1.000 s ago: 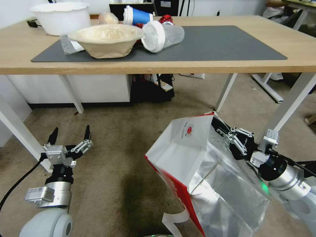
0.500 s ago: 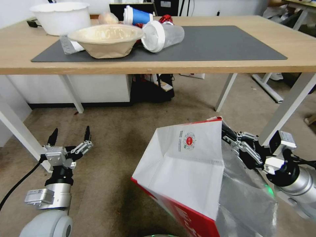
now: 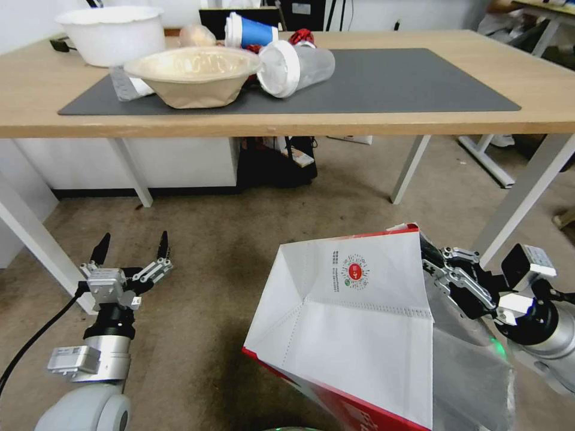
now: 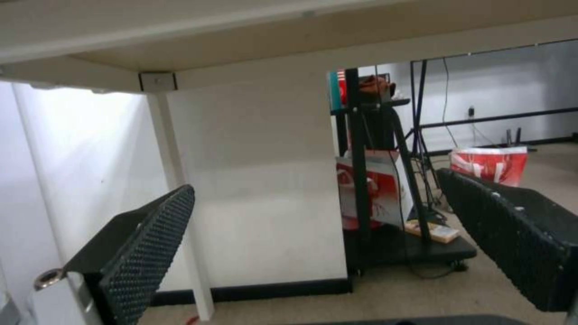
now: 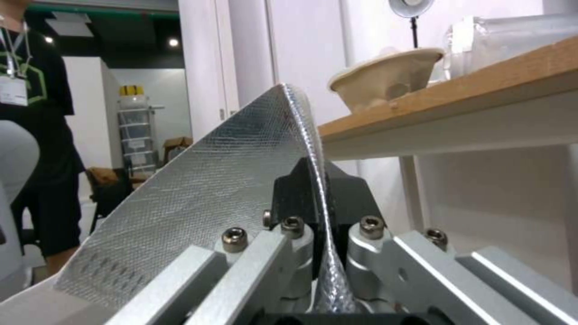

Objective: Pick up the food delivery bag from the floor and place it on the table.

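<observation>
Currently the large white foil-lined food delivery bag (image 3: 353,335) is pinched at its rim by the right gripper (image 3: 432,258), hanging below and leftward, while the long light-wood table (image 3: 383,123) is located above and ahead.

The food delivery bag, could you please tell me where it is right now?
In the head view the food delivery bag is low on the robot's right, below the table edge, pinched by the right end effector.

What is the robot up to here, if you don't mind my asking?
The right gripper has its fingers shut on the upper edge of the food delivery bag, holding it in front of the table and below its top. The wrist view shows the bag's foil wall pinched between the fingers. The left gripper hangs open and idle low on the robot's left. A paper bowl and a tipped plastic cup sit on the table's grey mat.
</observation>
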You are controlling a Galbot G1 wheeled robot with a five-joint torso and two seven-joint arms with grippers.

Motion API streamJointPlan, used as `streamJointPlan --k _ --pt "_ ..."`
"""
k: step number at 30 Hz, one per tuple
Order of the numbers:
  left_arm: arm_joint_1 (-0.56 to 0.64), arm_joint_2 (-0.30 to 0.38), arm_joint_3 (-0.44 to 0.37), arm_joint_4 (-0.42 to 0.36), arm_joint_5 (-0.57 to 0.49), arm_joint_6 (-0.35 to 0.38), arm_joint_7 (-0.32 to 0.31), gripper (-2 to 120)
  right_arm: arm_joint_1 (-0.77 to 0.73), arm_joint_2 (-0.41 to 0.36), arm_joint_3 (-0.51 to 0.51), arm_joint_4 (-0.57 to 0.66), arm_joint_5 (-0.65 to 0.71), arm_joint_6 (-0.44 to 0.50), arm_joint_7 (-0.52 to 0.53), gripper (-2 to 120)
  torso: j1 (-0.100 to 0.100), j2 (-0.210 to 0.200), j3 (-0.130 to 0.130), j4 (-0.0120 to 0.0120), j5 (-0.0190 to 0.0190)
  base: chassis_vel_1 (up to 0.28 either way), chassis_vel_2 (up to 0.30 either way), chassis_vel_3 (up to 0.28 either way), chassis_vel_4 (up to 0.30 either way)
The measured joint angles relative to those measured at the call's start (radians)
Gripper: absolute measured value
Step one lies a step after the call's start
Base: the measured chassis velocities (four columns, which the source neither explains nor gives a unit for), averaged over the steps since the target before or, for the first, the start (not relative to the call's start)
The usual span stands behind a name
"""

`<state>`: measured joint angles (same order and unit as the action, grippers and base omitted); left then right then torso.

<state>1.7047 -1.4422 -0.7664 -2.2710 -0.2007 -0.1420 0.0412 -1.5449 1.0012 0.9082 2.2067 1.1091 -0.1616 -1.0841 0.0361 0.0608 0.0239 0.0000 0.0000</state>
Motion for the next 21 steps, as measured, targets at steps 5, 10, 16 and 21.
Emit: streamJointPlan --k 5,10,16,21 --pt "0.005 -0.001 -0.006 -0.003 0.001 -0.009 0.016 100 0.002 0.001 0.003 -0.016 -0.002 -0.004 -0.032 0 0.0 0.025 0.025 0.0 -0.0001 0.0 0.0 0.0 0.0" --pt "0.01 -0.002 -0.006 -0.012 0.0 -0.009 0.017 100 0.003 0.001 0.011 -0.021 -0.001 -0.01 -0.055 0 0.002 0.044 0.042 -0.0001 -0.0001 0.0 0.0 0.0 0.0" --pt "0.016 -0.002 -0.005 -0.021 0.0 -0.005 0.017 100 0.0 0.0 0.023 -0.024 0.002 -0.011 -0.072 0 0.005 0.067 0.062 -0.0001 0.0 0.0 0.0 0.0 0.0" --pt "0.021 -0.002 -0.004 -0.025 0.0 -0.004 0.017 100 -0.003 0.001 0.028 -0.024 0.009 -0.012 -0.084 0 0.008 0.088 0.08 0.0 0.0 0.0 0.0 0.0 0.0"
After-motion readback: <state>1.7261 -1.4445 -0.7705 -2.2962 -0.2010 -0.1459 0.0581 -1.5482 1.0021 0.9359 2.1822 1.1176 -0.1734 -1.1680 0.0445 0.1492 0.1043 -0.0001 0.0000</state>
